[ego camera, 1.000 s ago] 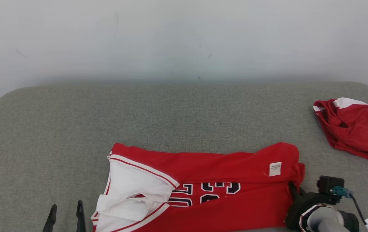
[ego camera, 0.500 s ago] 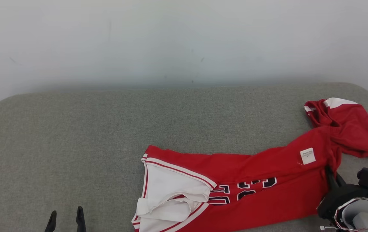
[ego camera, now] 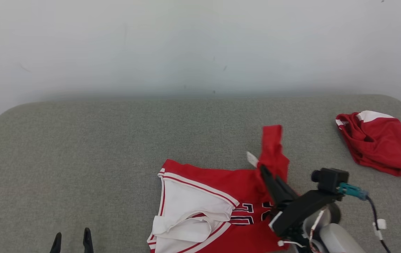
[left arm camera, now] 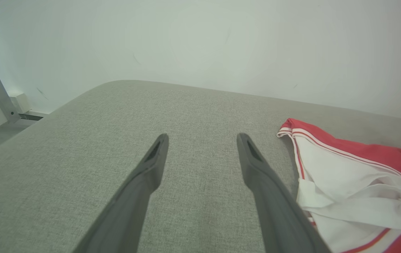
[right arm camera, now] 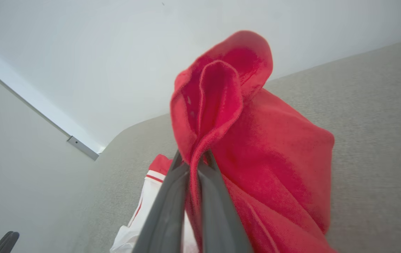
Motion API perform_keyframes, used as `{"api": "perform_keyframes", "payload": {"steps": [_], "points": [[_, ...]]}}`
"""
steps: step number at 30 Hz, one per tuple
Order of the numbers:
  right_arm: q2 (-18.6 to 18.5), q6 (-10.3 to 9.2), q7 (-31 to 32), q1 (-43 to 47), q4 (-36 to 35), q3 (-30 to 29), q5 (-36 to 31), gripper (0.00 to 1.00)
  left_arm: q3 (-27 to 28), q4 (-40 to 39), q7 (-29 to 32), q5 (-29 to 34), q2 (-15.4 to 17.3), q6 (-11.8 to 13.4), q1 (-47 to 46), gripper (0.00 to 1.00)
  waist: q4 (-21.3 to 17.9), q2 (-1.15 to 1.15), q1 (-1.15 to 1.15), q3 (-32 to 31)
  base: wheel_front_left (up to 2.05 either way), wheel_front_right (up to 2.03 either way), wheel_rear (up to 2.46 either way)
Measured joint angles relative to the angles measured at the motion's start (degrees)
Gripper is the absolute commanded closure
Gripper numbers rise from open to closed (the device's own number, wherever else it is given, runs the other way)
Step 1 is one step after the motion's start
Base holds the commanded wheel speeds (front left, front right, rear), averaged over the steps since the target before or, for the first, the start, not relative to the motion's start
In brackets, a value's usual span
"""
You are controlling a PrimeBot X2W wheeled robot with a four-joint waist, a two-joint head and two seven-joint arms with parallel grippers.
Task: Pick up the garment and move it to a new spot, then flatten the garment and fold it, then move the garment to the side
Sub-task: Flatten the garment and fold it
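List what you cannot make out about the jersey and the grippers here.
Head view: the jersey's black number, partly under a fold, partly behind the right gripper.
Head view: the jersey's near hem, cut off by the bottom edge.
Head view: the white label, too small to read.
Right wrist view: the right fingers' tips, buried in red cloth.

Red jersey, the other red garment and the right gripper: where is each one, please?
red jersey [ego camera: 221,181], head view, on the red cloth near its far edge.
other red garment [ego camera: 379,147], head view, middle of the crumpled heap.
right gripper [right arm camera: 192,158], right wrist view, between its fingertips, shut on the red jersey.
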Motion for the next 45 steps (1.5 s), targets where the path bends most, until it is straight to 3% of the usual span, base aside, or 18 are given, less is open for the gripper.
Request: {"api": "perform_keyframes", "payload": {"steps": [3, 8, 24, 29, 30, 31, 36, 40, 45], "points": [[3.77, 0.0, 3.22, 0.3, -3.92, 2.03, -0.7, 1.0, -0.23, 0.02, 0.0, 0.0, 0.02, 0.14, 0.0, 0.0, 0.47, 0.0, 0.0, -0.02, 0.0, 0.0, 0.0], [8.65, 0.0, 4.61, -1.99, -2.0, 6.1, -2.42, 1.0, -1.13, 0.37, 0.0, 0.01, 0.0, 0.09, -0.37, 0.0, 2.21, 0.0, 0.0, 0.3, 0.0, 0.0, 0.0], [9.15, -0.01, -4.59, -13.51, 21.03, 23.41, 7.84, 1.0, -3.9, 2.74, 0.0, -0.01, 0.01, -0.36, -2.91, 0.0, 7.9, 0.0, 0.0, 1.13, 0.0, 0.0, 0.0], [9.16, -0.01, -7.53, -16.33, 25.31, 28.37, 12.04, 1.0, -3.96, 3.31, 0.0, -0.11, 0.01, -0.45, -3.55, 0.0, 9.09, 0.0, 0.0, 1.31, 0.0, 0.0, 0.0], [9.15, -0.01, -8.32, -16.89, 25.9, 29.22, 12.73, 0.31, -3.85, 3.38, 0.0, -0.15, 0.01, -0.62, -3.56, 0.0, 9.17, 0.0, 0.0, 1.34, 0.0, 0.0, 0.0], [9.14, -0.01, -8.7, -17.32, 26.3, 30.05, 13.49, 0.0, -3.77, 3.47, 0.0, -0.18, 0.01, -0.62, -3.57, 0.0, 9.19, 0.0, 0.0, 1.32, 0.0, 0.0, 0.0], [9.18, -0.01, -11.77, -19.83, 27.87, 33.17, 14.96, 0.0, -2.89, 3.57, 0.0, -0.26, 0.01, -0.79, -3.5, 0.0, 8.59, 0.0, 0.0, 1.06, 0.0, 0.0, 0.0], [9.18, -0.01, -13.55, -22.46, 29.08, 32.39, 13.74, 0.0, -2.37, 3.45, 0.0, -0.4, 0.01, -0.82, -3.33, 0.0, 7.59, 0.0, 0.0, 0.91, 0.0, 0.0, 0.0], [7.32, 0.0, -13.94, -24.81, 25.71, 20.67, 3.12, 0.0, -1.58, 2.8, 0.01, -0.4, 0.01, -0.84, -3.19, 0.0, 6.23, 0.0, 0.0, 0.92, 0.0, 0.0, 0.0]]}}
